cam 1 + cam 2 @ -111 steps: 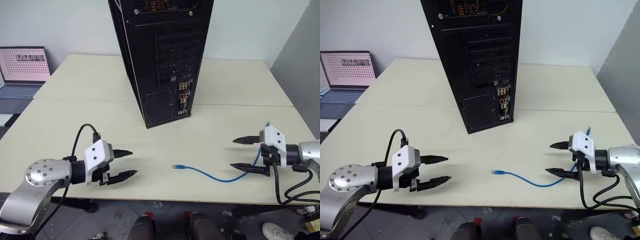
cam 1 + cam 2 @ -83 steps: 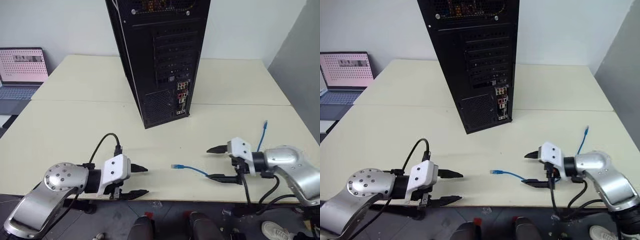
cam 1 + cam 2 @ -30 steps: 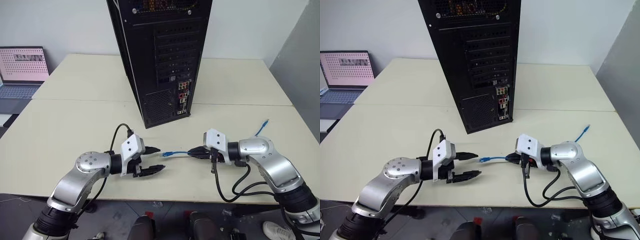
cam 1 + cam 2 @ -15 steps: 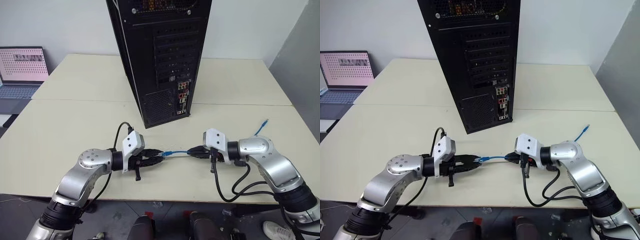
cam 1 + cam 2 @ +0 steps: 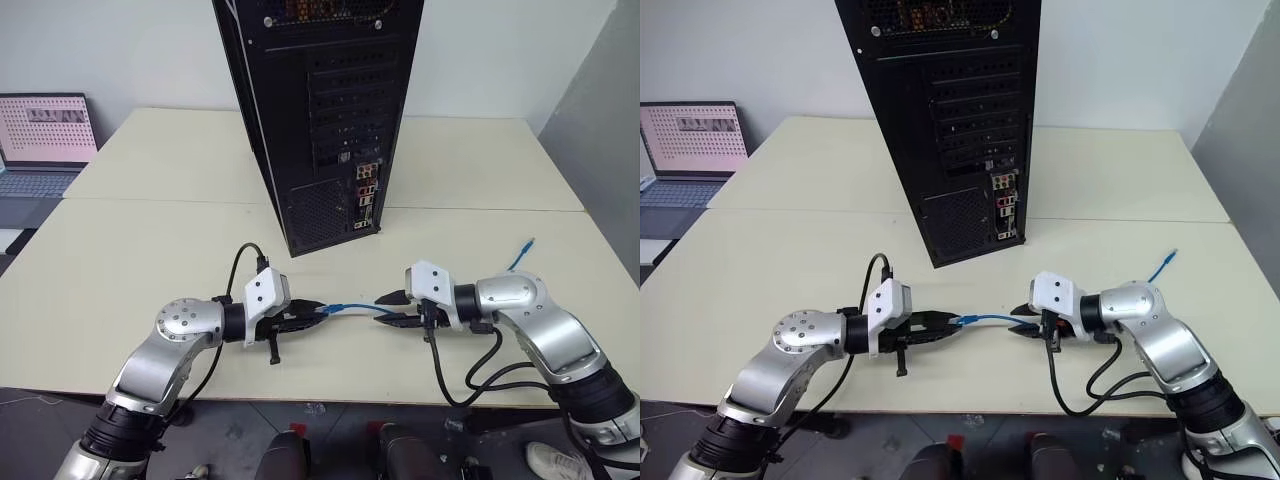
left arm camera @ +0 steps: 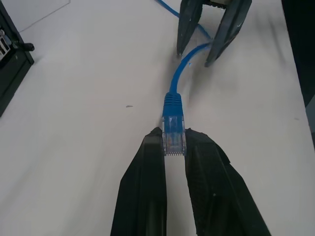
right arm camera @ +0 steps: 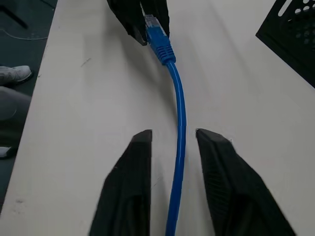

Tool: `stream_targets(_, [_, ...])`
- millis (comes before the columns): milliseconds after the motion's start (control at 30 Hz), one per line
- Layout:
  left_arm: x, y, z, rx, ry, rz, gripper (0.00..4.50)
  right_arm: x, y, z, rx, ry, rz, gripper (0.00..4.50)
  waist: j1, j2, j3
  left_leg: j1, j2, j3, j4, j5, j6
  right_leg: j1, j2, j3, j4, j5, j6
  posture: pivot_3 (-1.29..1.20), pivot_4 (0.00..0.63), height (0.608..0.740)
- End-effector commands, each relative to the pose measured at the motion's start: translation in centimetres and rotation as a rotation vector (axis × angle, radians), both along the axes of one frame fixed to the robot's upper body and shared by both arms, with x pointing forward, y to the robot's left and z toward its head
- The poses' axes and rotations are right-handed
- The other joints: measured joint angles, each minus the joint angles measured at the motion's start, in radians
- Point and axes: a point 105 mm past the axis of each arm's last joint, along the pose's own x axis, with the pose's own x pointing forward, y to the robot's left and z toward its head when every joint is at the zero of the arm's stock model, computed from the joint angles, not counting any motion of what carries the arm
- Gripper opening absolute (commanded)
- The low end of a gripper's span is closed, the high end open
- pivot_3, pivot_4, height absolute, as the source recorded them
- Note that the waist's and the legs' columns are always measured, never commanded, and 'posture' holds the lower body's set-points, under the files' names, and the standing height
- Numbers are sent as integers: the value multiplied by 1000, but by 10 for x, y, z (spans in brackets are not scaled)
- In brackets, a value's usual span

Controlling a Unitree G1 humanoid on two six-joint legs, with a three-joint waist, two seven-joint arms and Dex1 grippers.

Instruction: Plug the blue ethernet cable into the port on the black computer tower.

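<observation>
Blue ethernet cable (image 5: 352, 306) lies on bench (image 5: 150, 250) before black computer tower (image 5: 320, 110). We see left end effector (image 6: 173, 143) clamped on its clear plug; right end effector (image 7: 173, 138) apart, fingers straddling cord, not gripping.

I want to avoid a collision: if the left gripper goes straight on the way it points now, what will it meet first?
Most likely the right gripper, facing it along the blue ethernet cable. The left gripper pinches the plug; relative height is hard to judge.
</observation>
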Motion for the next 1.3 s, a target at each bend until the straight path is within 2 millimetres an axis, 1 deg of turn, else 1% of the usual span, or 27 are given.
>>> stream_targets(33, [-3,-3,2,47,-176,-64,268,-3,-7,26,54,8,30,2388,0,0,0,0,0,0,0,0,0,0,0,0,0,0,0,0,150,740])
stream_targets(100, [-3,-3,1,75,-257,-92,268,-3,-7,31,89,45,20,2808,0,0,0,0,0,0,0,0,0,0,0,0,0,0,0,0,150,740])
stream_targets(133, [-3,-4,4,90,-351,-112,268,-4,-5,35,132,80,3,3073,1,0,0,0,0,0,0,0,0,0,0,0,0,0,0,0,150,740])
stream_targets(167, [-2,-6,9,106,-500,-131,268,-5,-1,39,186,128,-9,3294,1,0,0,0,1,0,0,0,0,0,0,0,0,0,0,0,150,740])
stream_targets(200, [-5,-8,12,99,-587,-162,268,-7,2,42,234,176,-21,3364,1,0,0,0,1,-1,0,0,0,0,-1,0,0,0,0,0,150,740])
stream_targets(267, [-7,-11,16,76,-675,-184,268,-9,7,44,284,233,-37,3364,1,0,0,0,1,-1,0,0,0,0,-4,1,0,0,-1,0,150,740])
stream_targets(400, [-11,-14,30,31,-900,-205,268,-8,18,41,358,314,-97,3364,3,0,0,-1,0,-2,0,0,0,0,-6,1,0,0,0,0,150,740])
stream_targets(500, [-10,-12,31,38,-1000,-194,268,-7,24,40,411,371,-121,3364,2,0,0,-1,-1,-1,0,0,0,0,-6,0,0,0,0,0,150,740])
stream_targets(767, [-4,-8,36,50,-1105,-163,268,-7,30,50,501,448,-135,3364,2,0,0,-1,-1,-2,0,0,0,0,-6,-2,0,1,0,0,150,740])
stream_targets(933, [-4,-8,38,47,-1140,-147,268,-8,32,51,507,467,-136,3364,1,0,0,-1,-1,-1,-1,0,0,0,-6,-2,0,1,0,0,150,740])
stream_targets(967, [-4,-8,39,40,-1143,-139,268,-9,33,51,506,469,-135,3179,1,0,0,-1,-1,-1,-1,0,0,0,-6,-2,0,1,0,0,150,740])
stream_targets(1100, [-4,-10,42,32,-1165,-130,268,-9,35,49,500,475,-137,3179,1,0,0,-1,-1,-1,-1,0,0,0,-6,-3,0,1,0,0,150,740])
stream_targets(1167, [-4,-11,42,32,-1167,-134,268,-8,36,49,505,476,-139,2994,1,0,0,-1,-1,-1,-1,0,0,0,-6,-3,0,1,0,0,150,740])
stream_targets(1300, [-7,-11,40,36,-1168,-147,268,-7,37,51,516,480,-138,2994,1,0,0,-1,-1,-1,-1,0,0,0,-6,-3,0,1,0,0,150,740])
